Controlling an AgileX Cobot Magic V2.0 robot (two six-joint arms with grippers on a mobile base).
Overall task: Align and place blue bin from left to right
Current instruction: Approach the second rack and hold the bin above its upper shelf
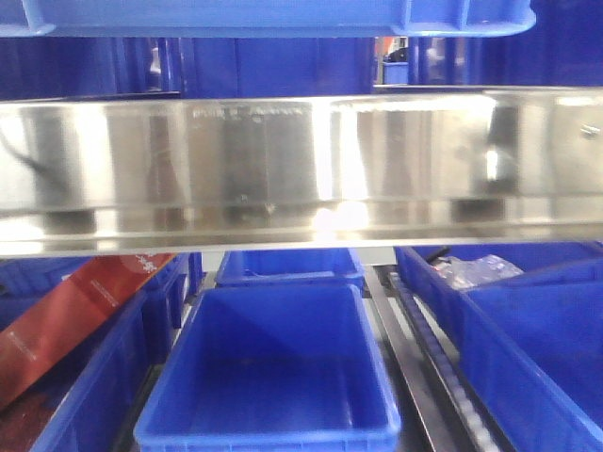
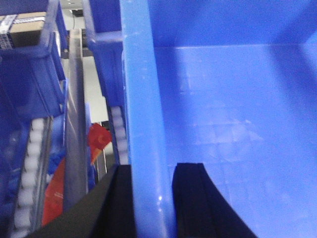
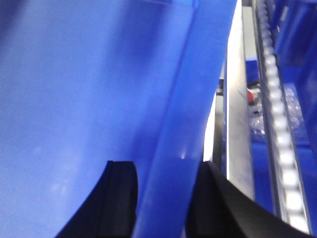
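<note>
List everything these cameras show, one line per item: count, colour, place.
large rectangular bright-blue plastic bin: one, blue, empty, above the steel beam, gripped at both side walls.
other blue plastic bins: several, blue, to the left, right, behind and below; exact count unclear.
flat red package: one, red with white print, tilted in a left bin.
clear plastic bags: a few, transparent, in the right rear bin.
shiny steel shelf beam: one, silver, across the middle.
roller track: at least two, white rollers, on either side of the centre bin.
brown cardboard box: one, in a far left bin.
left gripper: black, fingers astride the bin's left wall.
right gripper: black, astride its right wall.
</note>
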